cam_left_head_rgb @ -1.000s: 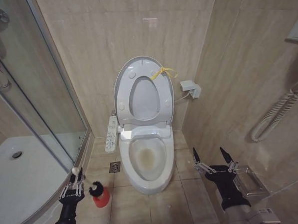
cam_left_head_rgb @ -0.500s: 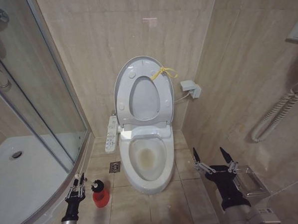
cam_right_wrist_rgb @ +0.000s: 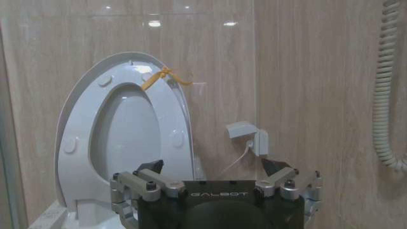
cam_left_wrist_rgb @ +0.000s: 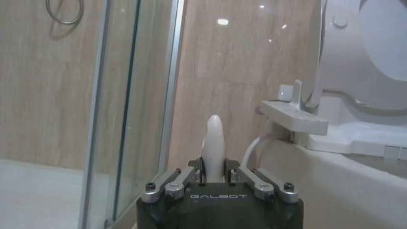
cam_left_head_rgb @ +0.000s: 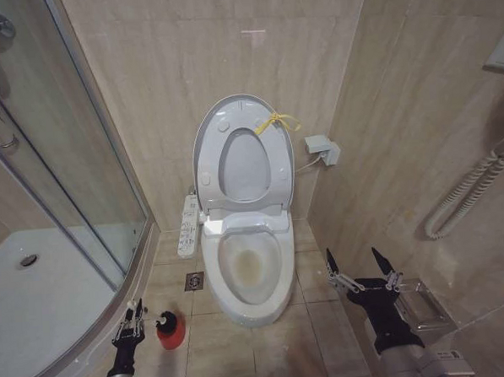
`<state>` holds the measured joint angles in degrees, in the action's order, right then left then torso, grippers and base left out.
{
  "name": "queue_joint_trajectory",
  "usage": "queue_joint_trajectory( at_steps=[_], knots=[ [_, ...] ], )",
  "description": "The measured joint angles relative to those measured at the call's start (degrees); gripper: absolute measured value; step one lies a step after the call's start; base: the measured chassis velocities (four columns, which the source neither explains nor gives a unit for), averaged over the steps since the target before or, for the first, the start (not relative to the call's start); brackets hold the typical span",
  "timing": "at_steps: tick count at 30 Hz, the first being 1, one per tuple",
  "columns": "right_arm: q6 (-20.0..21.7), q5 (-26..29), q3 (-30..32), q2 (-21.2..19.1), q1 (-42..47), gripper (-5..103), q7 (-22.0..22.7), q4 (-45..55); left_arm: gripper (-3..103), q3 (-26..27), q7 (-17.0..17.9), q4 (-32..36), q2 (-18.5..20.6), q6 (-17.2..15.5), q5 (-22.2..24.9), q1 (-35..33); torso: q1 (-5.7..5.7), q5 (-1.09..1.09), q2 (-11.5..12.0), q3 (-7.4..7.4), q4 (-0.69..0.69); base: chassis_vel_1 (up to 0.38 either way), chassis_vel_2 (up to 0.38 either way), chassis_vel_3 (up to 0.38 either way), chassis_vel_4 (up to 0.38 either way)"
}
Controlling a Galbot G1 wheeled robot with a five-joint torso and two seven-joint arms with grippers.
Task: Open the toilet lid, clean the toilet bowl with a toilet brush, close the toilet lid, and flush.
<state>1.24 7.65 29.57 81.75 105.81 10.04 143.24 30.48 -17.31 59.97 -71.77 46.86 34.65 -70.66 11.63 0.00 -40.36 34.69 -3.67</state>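
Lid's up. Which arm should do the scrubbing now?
Left. The left gripper grips the toilet brush beside the red holder; the right gripper hangs open and empty to the right of the toilet bowl.

Even, soft overhead light fills the room, leaving small bright glare spots on the glossy wall tiles point(cam_right_wrist_rgb: 152, 23), faint shadows, and bowed lines at the head view's edges.
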Motion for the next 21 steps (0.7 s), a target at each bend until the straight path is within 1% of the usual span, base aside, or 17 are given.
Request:
queue_joint_trajectory(
  at_steps=[6, 12, 14, 15, 17, 18, 21],
  knots=[
    [0.0, 0.0, 0.0, 0.0, 0.0, 100, 0.0, 0.0, 21, -0.1, -0.5, -1.2, 0.1, 0.0, 0.2, 0.6, -0.01, 0.0, 0.0, 0.0, 0.0, 0.0, 0.0, 0.0, 0.0],
    [0.0, 0.0, 0.0, 0.0, 0.0, 100, 0.0, 0.0, 21, -0.7, -1.0, -4.2, 0.6, 0.0, 0.9, 2.3, -0.01, 0.0, 0.0, 0.0, 0.0, 0.0, 0.0, 0.0, 0.0],
    [0.0, 0.0, 0.0, 0.0, 0.0, 100, 0.0, 0.0, 21, -1.2, -2.4, -6.5, 0.7, 0.0, 2.1, 3.9, -0.01, 0.0, 0.0, 0.0, 0.0, 0.0, 0.0, 0.0, 0.0],
    [0.0, 0.0, 0.0, 0.0, 0.0, 100, 0.0, 0.0, 21, -1.2, -2.4, -6.5, 0.7, 0.0, 2.1, 3.9, -0.01, 0.0, 0.0, 0.0, 0.0, 0.0, 0.0, 0.0, 0.0],
    [0.0, 0.0, 0.0, 0.0, 0.0, 100, 0.0, 0.0, 21, -2.4, -3.3, -8.7, 1.0, 0.0, 3.3, 5.5, -0.01, 0.0, 0.0, 0.0, -0.01, 0.0, 0.0, 0.0, 0.0],
    [0.0, 0.0, 0.0, 0.0, 0.0, 100, 0.0, 0.0, 21, -2.4, -3.3, -8.7, 1.0, 0.0, 3.3, 5.5, -0.01, 0.0, 0.0, 0.0, -0.01, 0.0, 0.0, 0.0, 0.0],
    [0.0, 0.0, 0.0, 0.0, 0.0, 100, 0.0, 0.0, 21, -3.3, -4.5, -11.7, 1.0, 0.0, 3.6, 8.1, -0.01, 0.0, 0.0, 0.0, -0.01, 0.0, 0.0, 0.0, 0.0]
  ],
)
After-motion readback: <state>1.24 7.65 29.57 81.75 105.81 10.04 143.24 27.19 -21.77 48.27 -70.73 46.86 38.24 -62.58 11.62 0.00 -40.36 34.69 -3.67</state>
